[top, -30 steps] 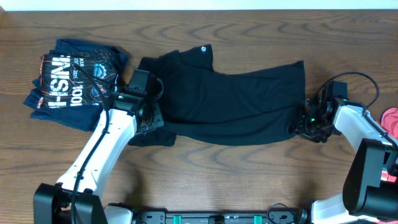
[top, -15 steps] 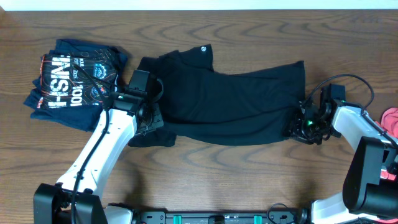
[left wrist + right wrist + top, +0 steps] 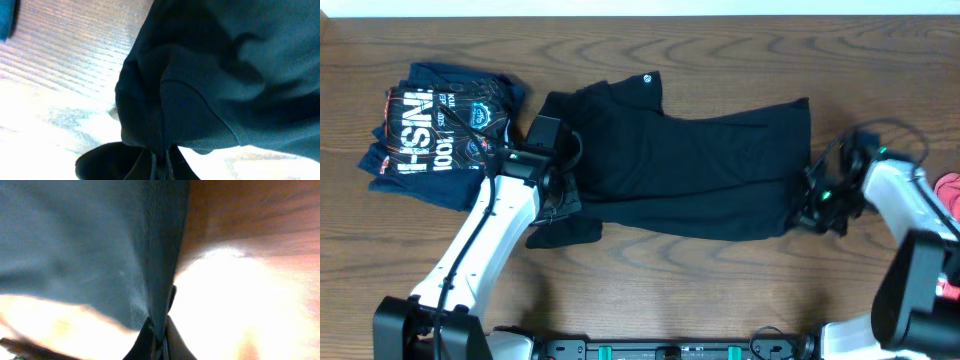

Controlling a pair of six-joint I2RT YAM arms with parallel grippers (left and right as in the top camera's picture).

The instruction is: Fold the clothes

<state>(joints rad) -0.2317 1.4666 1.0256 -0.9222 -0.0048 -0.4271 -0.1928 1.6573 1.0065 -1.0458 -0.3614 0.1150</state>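
A large black T-shirt (image 3: pixel 690 165) lies spread across the middle of the table, partly folded, with a small white logo (image 3: pixel 647 78) near its top edge. My left gripper (image 3: pixel 558 197) is shut on the shirt's lower left part, where the fabric bunches; the wrist view shows black cloth (image 3: pixel 190 100) pinched between its fingers (image 3: pixel 161 162). At the shirt's lower right corner my right gripper (image 3: pixel 812 212) is shut on the hem, with a fold of cloth (image 3: pixel 160 270) clamped in its fingers (image 3: pixel 159 340).
A folded navy printed shirt (image 3: pixel 435 130) lies at the far left of the wooden table (image 3: pixel 650 280). A coral-red garment (image 3: pixel 950 192) shows at the right edge, beside the right arm.
The right gripper has closed on the shirt's lower right corner. The left gripper has drawn the shirt's lower left part slightly down toward the front edge.
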